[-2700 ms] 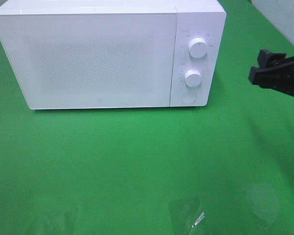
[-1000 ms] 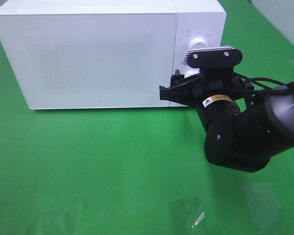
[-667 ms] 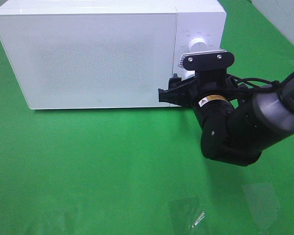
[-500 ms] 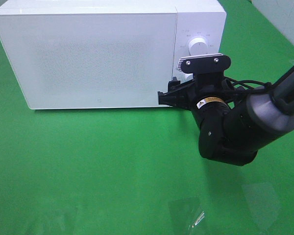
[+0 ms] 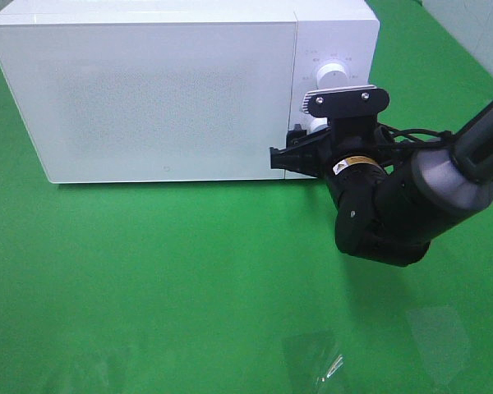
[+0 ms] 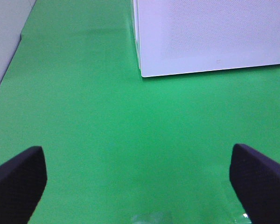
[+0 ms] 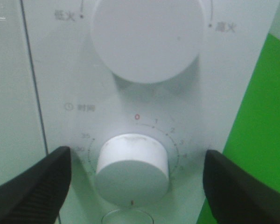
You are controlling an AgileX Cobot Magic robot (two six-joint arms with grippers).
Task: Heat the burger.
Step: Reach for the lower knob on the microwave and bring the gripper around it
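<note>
The burger is out of view. The white microwave (image 5: 164,90) stands at the back of the green table with its door closed. My right gripper (image 5: 298,153) is up against the control panel, at the height of the lower knob. In the right wrist view the right gripper (image 7: 133,184) is open, with a black finger (image 7: 32,186) on either side of the white timer knob (image 7: 132,163), neither touching it. The power knob (image 7: 147,37) is above it. My left gripper (image 6: 140,182) is open over bare green cloth near the microwave's left corner (image 6: 142,72).
A round door button (image 7: 126,217) sits just under the timer knob. A crumpled piece of clear film (image 5: 316,361) lies near the table's front edge. A grey wall (image 6: 4,32) borders the table on the far left.
The right arm swung in from the right edge to the microwave's control panel. Over the last second it only shifted slightly there. The left gripper stays open.
</note>
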